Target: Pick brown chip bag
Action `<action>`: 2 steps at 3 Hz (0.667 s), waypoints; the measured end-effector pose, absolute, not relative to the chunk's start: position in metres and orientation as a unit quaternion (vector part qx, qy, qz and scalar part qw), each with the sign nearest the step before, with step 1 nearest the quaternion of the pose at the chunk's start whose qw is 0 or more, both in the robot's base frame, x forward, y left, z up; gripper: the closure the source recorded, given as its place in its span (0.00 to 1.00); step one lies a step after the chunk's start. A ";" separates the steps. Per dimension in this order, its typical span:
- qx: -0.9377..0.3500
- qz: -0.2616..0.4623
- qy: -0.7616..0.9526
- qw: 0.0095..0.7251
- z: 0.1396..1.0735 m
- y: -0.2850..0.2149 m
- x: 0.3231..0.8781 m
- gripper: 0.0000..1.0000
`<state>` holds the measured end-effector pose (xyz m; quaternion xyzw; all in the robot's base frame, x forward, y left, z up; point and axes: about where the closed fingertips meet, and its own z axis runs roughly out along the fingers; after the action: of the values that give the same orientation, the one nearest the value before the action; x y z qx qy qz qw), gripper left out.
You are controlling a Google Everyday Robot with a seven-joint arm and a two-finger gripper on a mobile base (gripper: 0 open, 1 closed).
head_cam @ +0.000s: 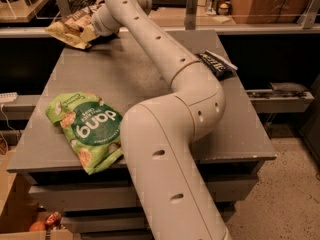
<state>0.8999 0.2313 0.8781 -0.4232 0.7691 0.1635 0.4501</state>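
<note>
The brown chip bag, tan-gold with a dark panel, is at the far left corner of the grey table and rests on that corner. My gripper is at the end of the long cream arm, pressed against the bag's right side and closing on it. The fingers are mostly hidden by the wrist and the bag.
A bright green "dang" bag lies at the front left of the table. A dark blue bag lies at the right edge behind my elbow. A shelf with railing posts runs behind the table. Boxes sit on the floor at lower left.
</note>
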 end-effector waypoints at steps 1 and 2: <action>-0.433 0.144 0.755 0.471 0.909 0.228 0.897 0.95; -0.436 0.143 0.741 0.491 0.938 0.227 0.888 1.00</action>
<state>0.8875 0.2267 0.9382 -0.4361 0.7406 0.1427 0.4909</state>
